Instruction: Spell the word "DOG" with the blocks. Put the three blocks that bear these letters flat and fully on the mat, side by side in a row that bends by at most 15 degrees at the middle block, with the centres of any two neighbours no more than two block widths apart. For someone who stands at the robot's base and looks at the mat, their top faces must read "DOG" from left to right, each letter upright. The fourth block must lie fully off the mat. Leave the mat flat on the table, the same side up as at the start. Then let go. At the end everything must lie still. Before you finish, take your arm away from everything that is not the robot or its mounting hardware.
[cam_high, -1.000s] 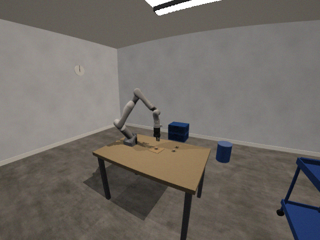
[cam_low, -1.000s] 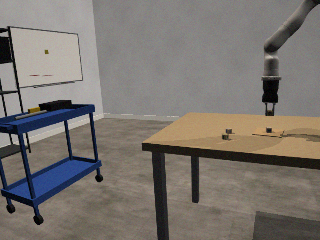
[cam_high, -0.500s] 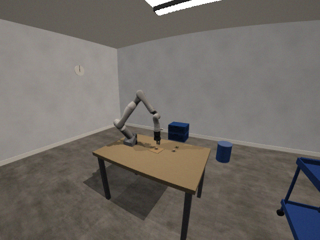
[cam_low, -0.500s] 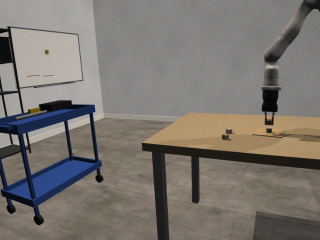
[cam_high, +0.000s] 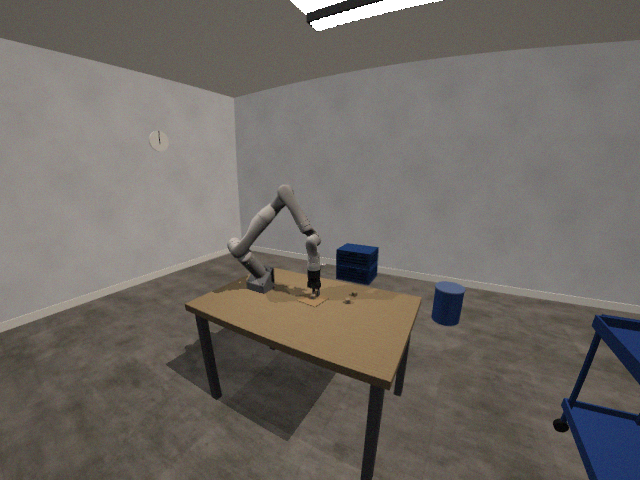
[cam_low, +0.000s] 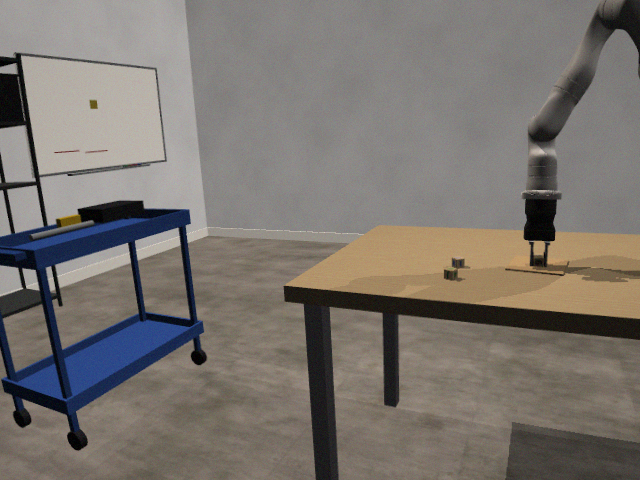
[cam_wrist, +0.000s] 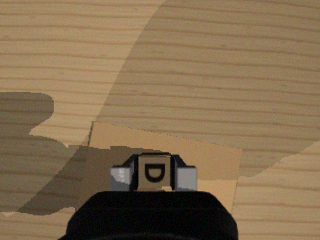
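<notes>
My gripper is shut on the D block, whose top face shows a black letter D. It holds the block very low over the tan mat, near the mat's middle; I cannot tell if the block touches the mat. In the exterior view the gripper points straight down at the mat. Two other letter blocks lie on the bare table off the mat, one further back and one nearer the table's edge. Their letters are too small to read. The top view shows the gripper over the mat.
The arm's base stands at a corner of the wooden table. A blue crate stack and a blue cylinder stand on the floor beyond the table. A blue cart stands well away from it.
</notes>
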